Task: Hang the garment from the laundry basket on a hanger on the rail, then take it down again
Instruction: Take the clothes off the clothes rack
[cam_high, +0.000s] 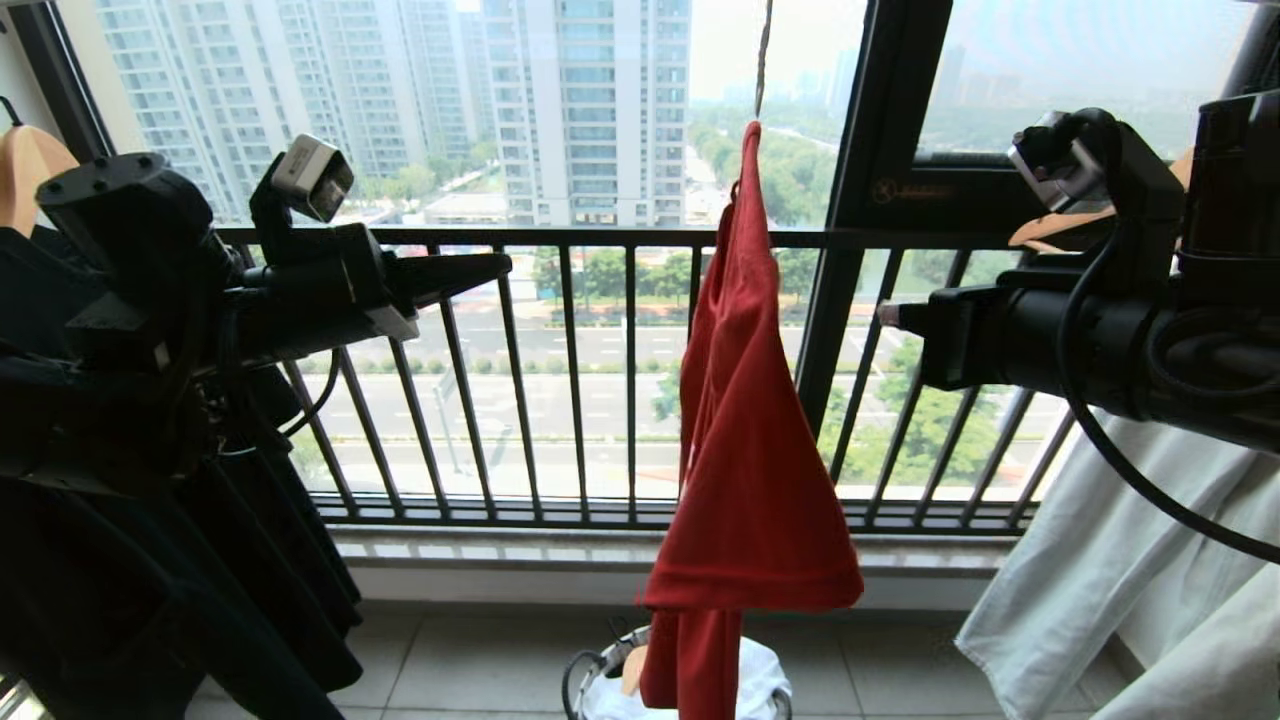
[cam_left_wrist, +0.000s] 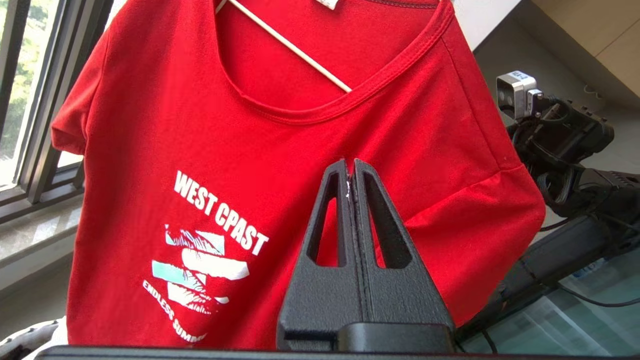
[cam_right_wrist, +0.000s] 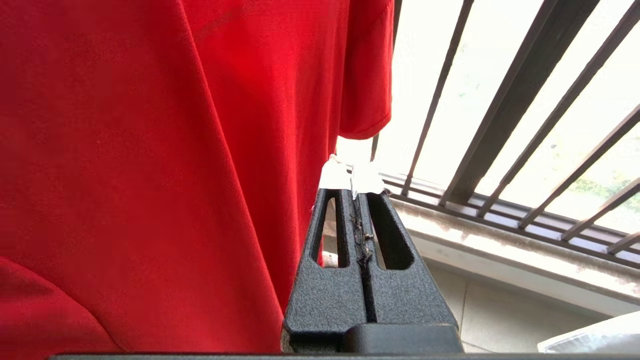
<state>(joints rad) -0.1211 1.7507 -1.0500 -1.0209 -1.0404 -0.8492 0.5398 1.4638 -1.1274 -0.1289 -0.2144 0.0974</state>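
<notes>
Tiled balcony floor (cam_high: 480, 660) below dark railing (cam_high: 580, 240).

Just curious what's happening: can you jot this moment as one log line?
red T-shirt: hanging on white hanger | left gripper: shut, empty, facing chest | right gripper: shut, empty, beside shirt

open air between my left claw (cam_high: 495, 266) and my right claw (cam_high: 890, 314), red garment (cam_high: 745, 440) hanging midway, dark balcony railing (cam_high: 570, 380) behind, laundry basket (cam_high: 600, 670) below
</notes>
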